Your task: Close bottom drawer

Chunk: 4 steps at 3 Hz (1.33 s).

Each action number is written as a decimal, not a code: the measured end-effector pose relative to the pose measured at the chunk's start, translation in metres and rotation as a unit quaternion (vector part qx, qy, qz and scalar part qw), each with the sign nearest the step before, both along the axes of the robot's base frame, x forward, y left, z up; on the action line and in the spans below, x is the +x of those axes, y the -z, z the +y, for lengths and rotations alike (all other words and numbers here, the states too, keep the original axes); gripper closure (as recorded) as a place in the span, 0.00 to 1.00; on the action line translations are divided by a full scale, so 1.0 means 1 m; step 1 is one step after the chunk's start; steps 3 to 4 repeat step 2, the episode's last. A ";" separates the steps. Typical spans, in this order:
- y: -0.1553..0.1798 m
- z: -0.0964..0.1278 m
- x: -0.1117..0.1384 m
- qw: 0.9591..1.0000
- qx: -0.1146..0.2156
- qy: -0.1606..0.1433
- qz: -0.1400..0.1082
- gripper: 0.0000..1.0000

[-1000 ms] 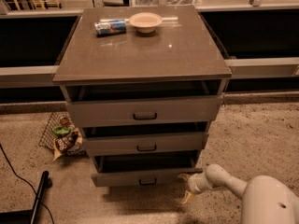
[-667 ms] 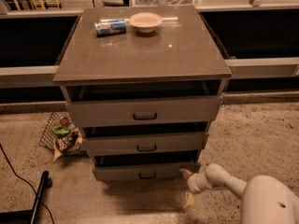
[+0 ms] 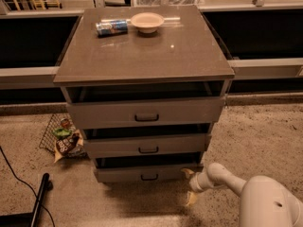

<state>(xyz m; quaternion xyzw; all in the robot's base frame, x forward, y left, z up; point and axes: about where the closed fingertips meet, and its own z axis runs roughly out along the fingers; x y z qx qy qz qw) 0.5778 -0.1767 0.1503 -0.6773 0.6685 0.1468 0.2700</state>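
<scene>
The bottom drawer (image 3: 147, 173) is the narrowest and lowest of three grey drawers in the cabinet (image 3: 142, 56). Its short flat front has a small dark centre handle (image 3: 149, 177). It stands out only a little, with a dark slot of its interior showing above the front. My gripper (image 3: 190, 186) is at the end of the white arm (image 3: 222, 178), low at the drawer front's right end, touching or nearly touching it. Its tan fingertips (image 3: 191, 198) point toward the drawer and the floor.
The mid drawer (image 3: 147, 145) and the top drawer (image 3: 144, 112) also stand partly out. On the cabinet top lie a can (image 3: 111, 27) and a bowl (image 3: 147, 21). A wire basket with snack bags (image 3: 64, 138) sits on the floor at left. A black pole with cable (image 3: 38, 200) lies front left.
The bottom drawer has slid inward toward the cabinet, its front now much closer to the mid drawer's. My gripper has followed it in, moving left and away from me.
</scene>
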 end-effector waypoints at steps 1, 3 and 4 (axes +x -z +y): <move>0.000 0.002 0.015 1.000 0.003 0.002 0.000 0.00; 0.000 0.004 0.026 1.000 0.011 0.002 0.000 0.00; 0.000 0.004 0.026 1.000 0.011 0.002 0.000 0.00</move>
